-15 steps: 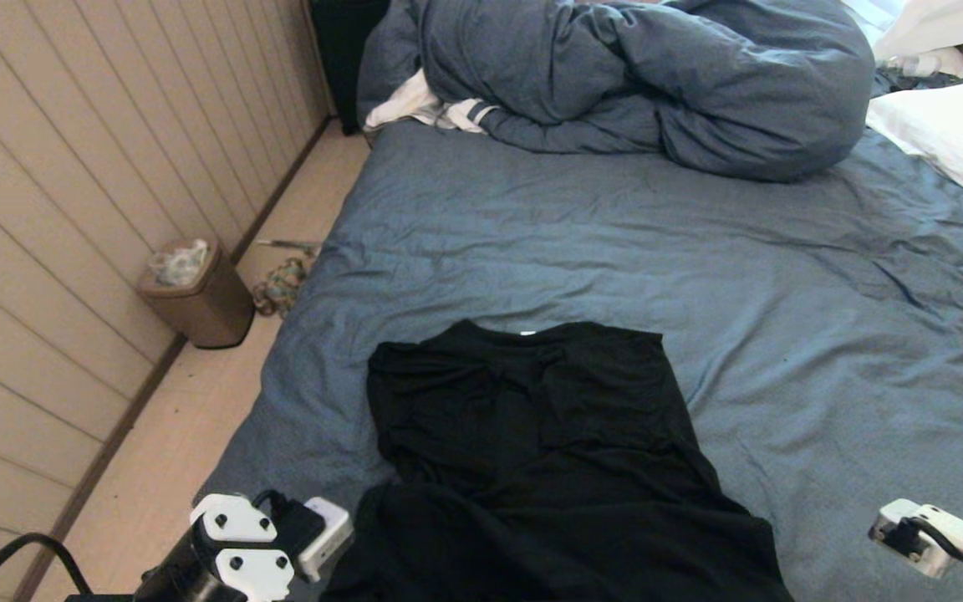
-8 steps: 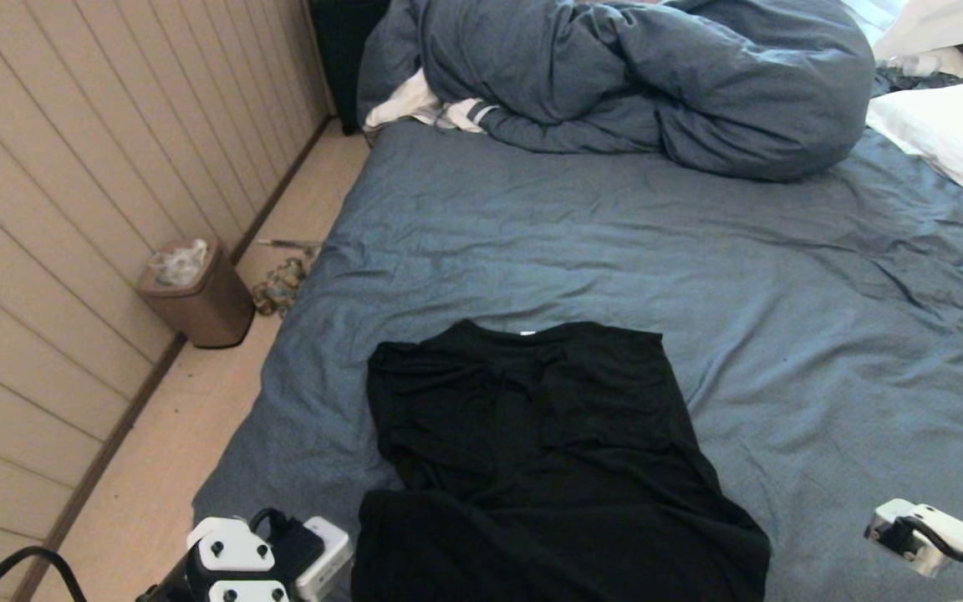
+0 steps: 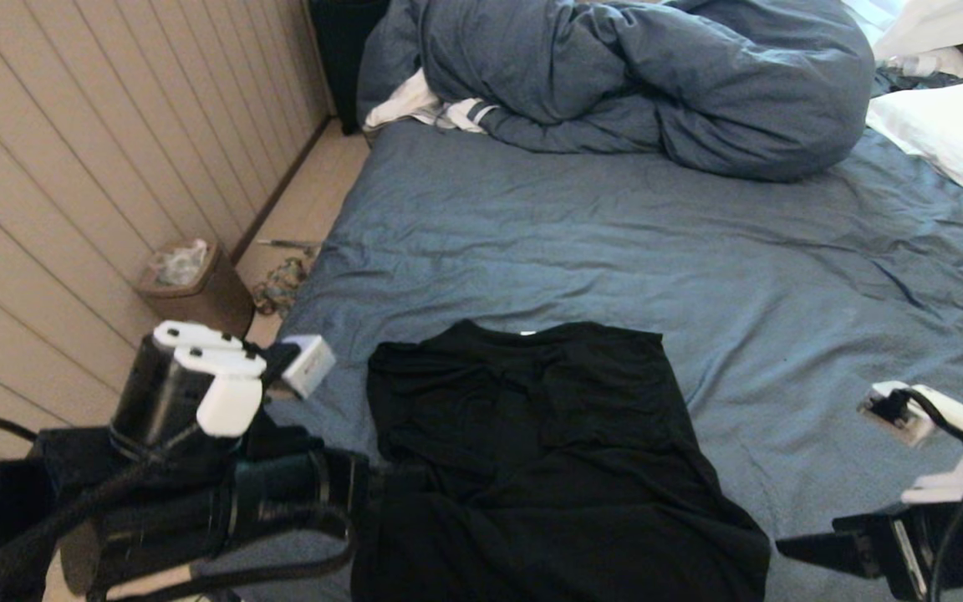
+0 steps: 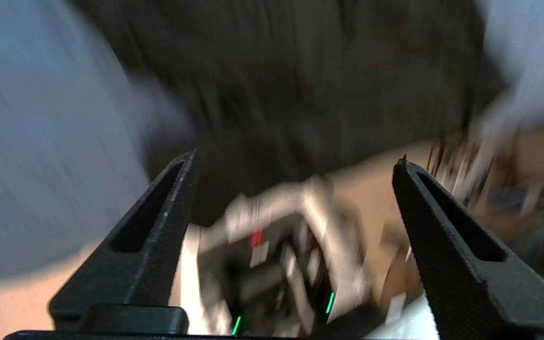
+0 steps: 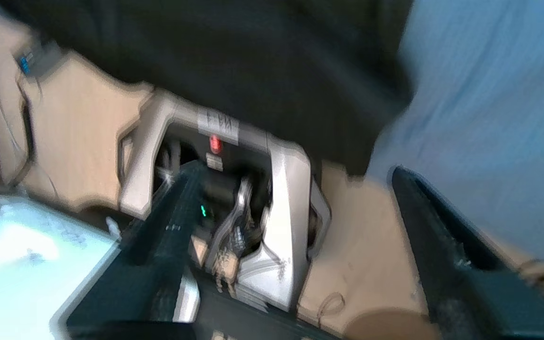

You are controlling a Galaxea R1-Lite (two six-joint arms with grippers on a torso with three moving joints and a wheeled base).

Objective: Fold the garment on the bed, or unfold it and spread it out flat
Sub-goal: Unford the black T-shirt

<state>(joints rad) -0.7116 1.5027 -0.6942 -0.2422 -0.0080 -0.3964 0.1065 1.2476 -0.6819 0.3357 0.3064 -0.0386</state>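
The garment, a plain black T-shirt, lies on the near part of the bed. Its collar points away from me and its near hem is rumpled at the bed's front edge. My left arm is raised just left of the shirt, and my right arm is off to its right. In the left wrist view my left gripper is open and empty, with the garment beyond it. My right gripper is also open and empty, clear of the garment.
A bunched blue-grey duvet and a white-and-striped cloth lie at the far end of the bed. A white pillow is at the far right. A brown bin stands on the floor by the panelled wall, left of the bed.
Both grippers have opened and let go of the shirt's near hem, which has settled on the bed. Both arms have risen higher into the head view.
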